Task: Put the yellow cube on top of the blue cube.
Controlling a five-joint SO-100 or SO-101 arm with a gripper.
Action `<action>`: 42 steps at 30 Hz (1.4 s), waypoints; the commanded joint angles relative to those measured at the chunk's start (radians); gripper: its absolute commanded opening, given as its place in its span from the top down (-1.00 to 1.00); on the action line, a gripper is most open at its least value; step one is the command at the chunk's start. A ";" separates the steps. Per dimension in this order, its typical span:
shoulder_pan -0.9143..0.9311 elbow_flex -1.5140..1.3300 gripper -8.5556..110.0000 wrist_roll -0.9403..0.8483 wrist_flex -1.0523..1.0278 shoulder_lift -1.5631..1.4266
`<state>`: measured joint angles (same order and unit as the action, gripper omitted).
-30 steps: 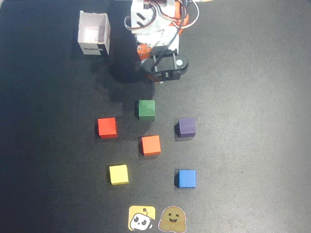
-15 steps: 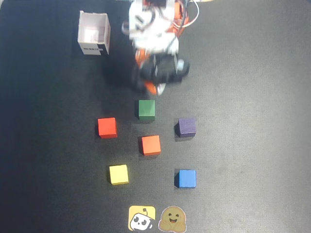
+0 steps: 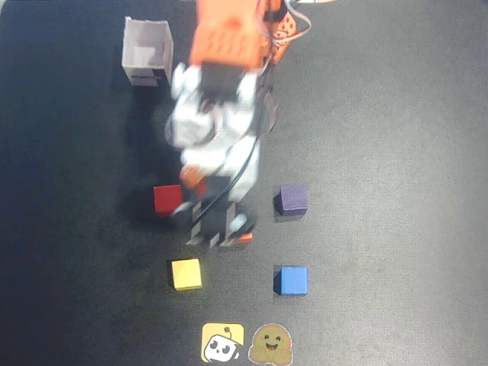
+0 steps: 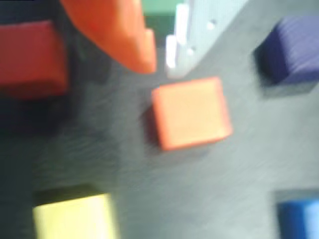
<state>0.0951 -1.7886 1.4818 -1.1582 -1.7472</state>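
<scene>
Orange cube (image 4: 190, 112) between red cube (image 4: 31, 57), purple cube (image 4: 294, 49).

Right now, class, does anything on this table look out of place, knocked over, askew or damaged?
Nothing stands out. The yellow cube, blue cube, red cube, purple cube and orange cube all sit flat and apart on the mat; the white box stands upright. Only the moving arm is blurred.
</scene>
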 commanded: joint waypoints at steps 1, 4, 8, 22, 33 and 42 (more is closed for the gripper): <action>0.026 0.160 0.83 0.006 -0.032 0.114; 0.043 0.224 0.76 0.006 -0.035 0.192; 0.048 0.298 0.64 0.009 -0.034 0.279; 0.021 0.485 0.57 0.009 -0.021 0.497; 0.015 0.574 0.57 -0.196 -0.018 0.581; 0.014 0.626 0.56 -0.242 -0.021 0.641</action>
<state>0.1150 -1.2180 1.2563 -1.1919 -1.0999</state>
